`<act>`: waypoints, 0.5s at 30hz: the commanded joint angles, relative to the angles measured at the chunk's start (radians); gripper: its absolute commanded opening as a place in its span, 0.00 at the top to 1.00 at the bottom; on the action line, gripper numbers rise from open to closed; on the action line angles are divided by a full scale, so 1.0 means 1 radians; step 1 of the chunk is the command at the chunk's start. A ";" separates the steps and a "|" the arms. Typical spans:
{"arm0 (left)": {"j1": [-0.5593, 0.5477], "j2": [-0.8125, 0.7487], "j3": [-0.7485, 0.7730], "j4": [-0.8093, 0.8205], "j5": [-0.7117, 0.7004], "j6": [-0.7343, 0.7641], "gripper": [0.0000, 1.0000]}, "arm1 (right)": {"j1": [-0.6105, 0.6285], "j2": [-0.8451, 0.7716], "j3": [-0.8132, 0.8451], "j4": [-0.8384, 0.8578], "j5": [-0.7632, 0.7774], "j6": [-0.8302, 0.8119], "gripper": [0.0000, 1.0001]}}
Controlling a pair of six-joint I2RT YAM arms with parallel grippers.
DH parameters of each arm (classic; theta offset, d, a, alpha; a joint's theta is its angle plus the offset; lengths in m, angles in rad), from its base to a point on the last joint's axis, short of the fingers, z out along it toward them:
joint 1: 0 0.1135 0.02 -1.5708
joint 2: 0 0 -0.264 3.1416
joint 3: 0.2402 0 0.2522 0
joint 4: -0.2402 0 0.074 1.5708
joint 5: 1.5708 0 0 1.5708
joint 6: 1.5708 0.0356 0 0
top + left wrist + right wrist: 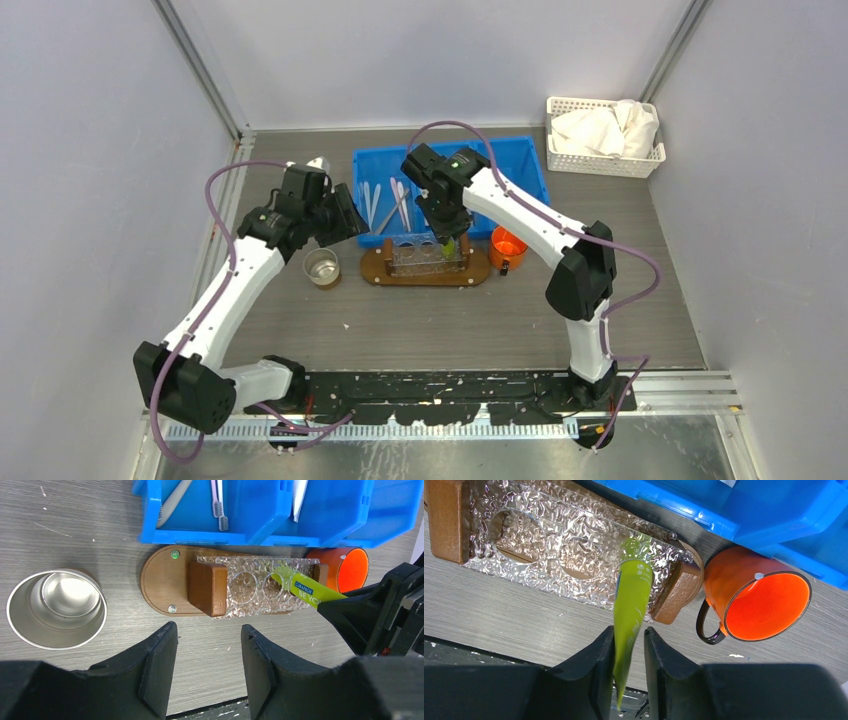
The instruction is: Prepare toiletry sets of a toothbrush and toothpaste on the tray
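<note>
Pale lilac walls [100,150], grey wood-grain tabletop [450,330], aluminium corner rails [200,70], even light

The toothpaste [631,600] is yellow-green, the tray [160,577] is dark brown, and the holder [257,605] on it is clear with a bumpy pattern. The mug [734,580] is orange with a black handle, the bin [260,510] is blue, and the cup [55,610] is silver.

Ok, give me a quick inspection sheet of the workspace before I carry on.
Surface: grey wood-grain table, a few white flecks.
Job's things: yellow-green toothpaste tube tilted, lower end in the clear rack on the tray; toothbrushes in the blue bin.
Clutter: steel cup, orange mug, white basket of cloths.
Grippers: left gripper open, empty; right gripper close around the tube, grip unclear.
Cables: purple cables looped off both arms.
Surroundings: pale lilac walls.
</note>
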 commanded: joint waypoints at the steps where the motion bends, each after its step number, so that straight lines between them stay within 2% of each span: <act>1: -0.003 -0.004 -0.008 0.052 0.001 0.007 0.49 | -0.013 0.010 0.042 -0.004 -0.002 -0.021 0.69; 15: -0.002 -0.002 -0.015 0.058 0.004 0.000 0.49 | -0.054 -0.005 0.072 0.033 0.011 -0.031 0.68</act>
